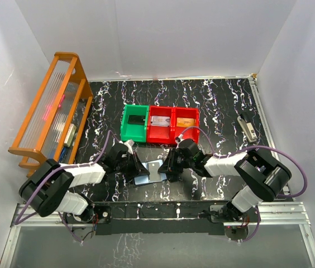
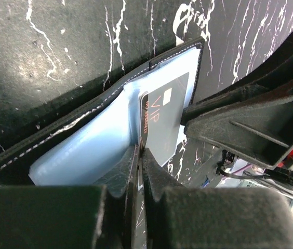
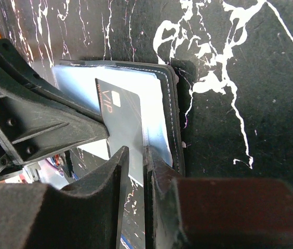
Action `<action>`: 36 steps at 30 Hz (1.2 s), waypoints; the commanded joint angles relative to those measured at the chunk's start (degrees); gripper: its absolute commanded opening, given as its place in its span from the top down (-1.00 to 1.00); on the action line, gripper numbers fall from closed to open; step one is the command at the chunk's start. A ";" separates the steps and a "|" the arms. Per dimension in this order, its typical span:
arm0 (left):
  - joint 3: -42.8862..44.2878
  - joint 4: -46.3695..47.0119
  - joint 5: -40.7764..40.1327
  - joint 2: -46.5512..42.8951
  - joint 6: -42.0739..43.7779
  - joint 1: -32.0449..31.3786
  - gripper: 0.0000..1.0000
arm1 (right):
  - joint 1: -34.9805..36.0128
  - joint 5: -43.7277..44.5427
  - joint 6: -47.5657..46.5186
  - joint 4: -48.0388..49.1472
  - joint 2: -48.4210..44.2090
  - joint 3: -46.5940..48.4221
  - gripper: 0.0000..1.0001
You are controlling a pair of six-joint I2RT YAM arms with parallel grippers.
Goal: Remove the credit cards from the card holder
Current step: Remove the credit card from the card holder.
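Observation:
The card holder [image 1: 153,166] lies open on the black marbled table between my two grippers, with its light-blue panels [image 2: 84,150] facing up. A dark card marked VIP [image 2: 162,116] sticks partly out of a pocket. My left gripper [image 2: 140,151] is shut on that card's edge. My right gripper [image 3: 135,153] is slightly open over the card's edge and the light-blue panel of the holder [image 3: 154,111]. Its tip also shows in the left wrist view [image 2: 188,111]. In the top view the left gripper [image 1: 138,167] and right gripper [image 1: 167,166] face each other over the holder.
Behind the holder stand a green bin [image 1: 125,131] with a black card [image 1: 134,119] and two red bins [image 1: 171,133], each holding a card. A wooden rack [image 1: 51,106] stands at the left. A small grey object [image 1: 248,128] lies at the right edge.

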 commanded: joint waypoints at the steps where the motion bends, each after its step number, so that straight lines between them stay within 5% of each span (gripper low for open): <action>1: 1.59 -5.45 1.04 -4.53 2.78 -0.87 1.00 | 0.90 2.94 -0.30 -4.01 -0.21 -0.24 0.66; 14: 0.98 -12.01 -2.49 -9.97 4.13 -0.83 1.00 | 0.86 4.79 -1.49 -7.28 -0.76 0.87 0.62; 19: -0.26 -4.85 -1.12 -7.16 0.83 -0.88 0.46 | 0.84 3.68 -1.63 -6.38 -0.08 1.16 0.62; 25: -0.51 -0.56 -0.39 -1.56 -1.51 -0.88 0.28 | 0.89 2.82 -0.91 -4.74 0.27 0.42 0.61; 36: -1.00 0.54 -0.17 -0.95 -0.43 -1.05 1.00 | 0.85 1.22 -0.58 -3.53 0.95 0.58 0.60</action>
